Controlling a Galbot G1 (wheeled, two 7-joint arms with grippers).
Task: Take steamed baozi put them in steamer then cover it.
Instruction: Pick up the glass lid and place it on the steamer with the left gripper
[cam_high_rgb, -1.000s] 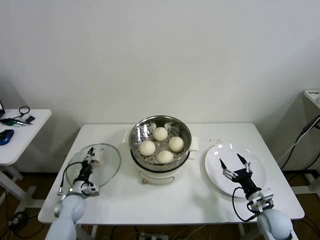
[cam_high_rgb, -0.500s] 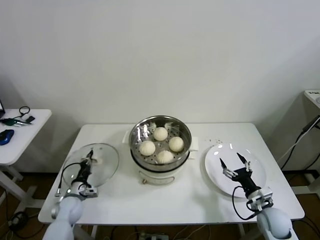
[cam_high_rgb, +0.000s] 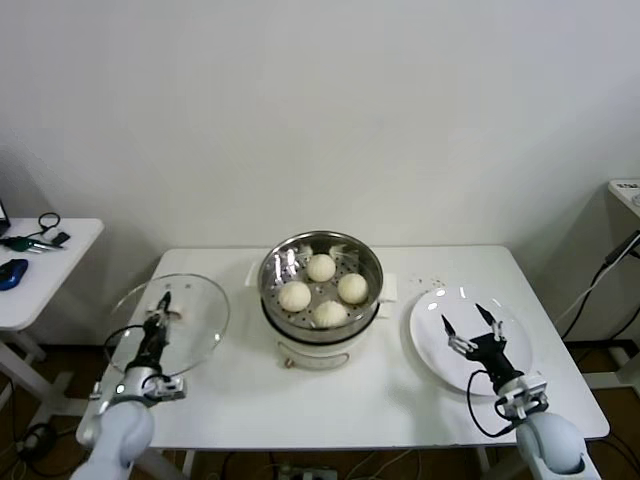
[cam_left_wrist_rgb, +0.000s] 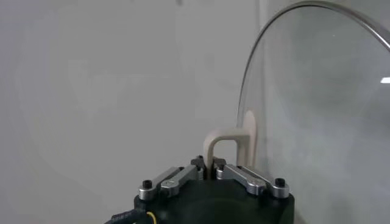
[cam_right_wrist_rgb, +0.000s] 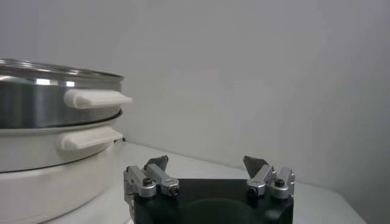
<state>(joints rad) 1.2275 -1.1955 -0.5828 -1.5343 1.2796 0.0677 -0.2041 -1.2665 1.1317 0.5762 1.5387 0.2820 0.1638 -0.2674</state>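
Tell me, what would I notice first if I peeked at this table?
Probably the shiny round steel steamer in the middle of the white table, with four smooth off-white baozi buns sitting inside it. Next, the round clear glass lid held up off the table at the robot's left, the left gripper shut on its whitish handle. The right gripper hangs open over a flat white plate.

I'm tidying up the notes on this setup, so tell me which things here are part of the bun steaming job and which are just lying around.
Part of the job:
- four buns in the steamer
- glass lid, held by its handle in the left gripper

Just lying about:
- white plate, nothing on it, right gripper open above it
- table
- side table with a dark mouse and scissors
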